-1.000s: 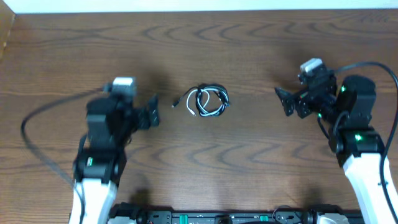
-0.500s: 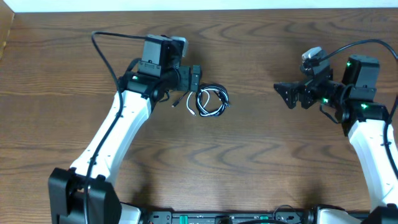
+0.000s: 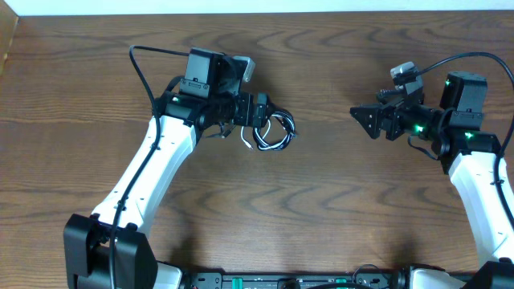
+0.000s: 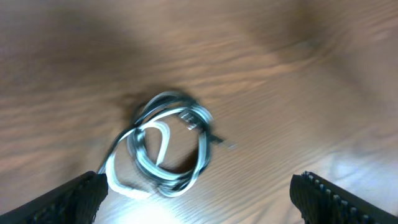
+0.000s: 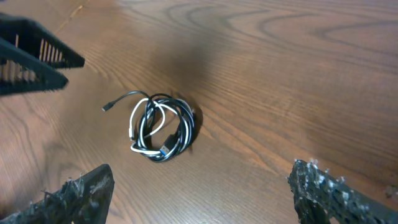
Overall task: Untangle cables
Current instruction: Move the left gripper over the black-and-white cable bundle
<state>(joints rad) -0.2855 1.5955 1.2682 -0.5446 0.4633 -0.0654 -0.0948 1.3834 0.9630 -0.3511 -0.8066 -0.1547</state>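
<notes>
Two thin flexible cords [image 3: 273, 131], one black and one white, are shown coiled together in small loops on the brown wood-grain worktop [image 3: 321, 217], near its middle. The left claw [image 3: 261, 110] is held with its jaws wide apart well above the worktop, not touching the cords. The right claw [image 3: 363, 122], jaws likewise apart and empty, is held well to the right.

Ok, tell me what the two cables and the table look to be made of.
Black cable: likely a soft plastic sheath, since it coils tightly; faint sheen.
White cable: probably the same plastic, smooth, with brighter highlights.
Table: wood or wood-look laminate, brown flowing grain, soft sheen; cannot tell which.
</notes>
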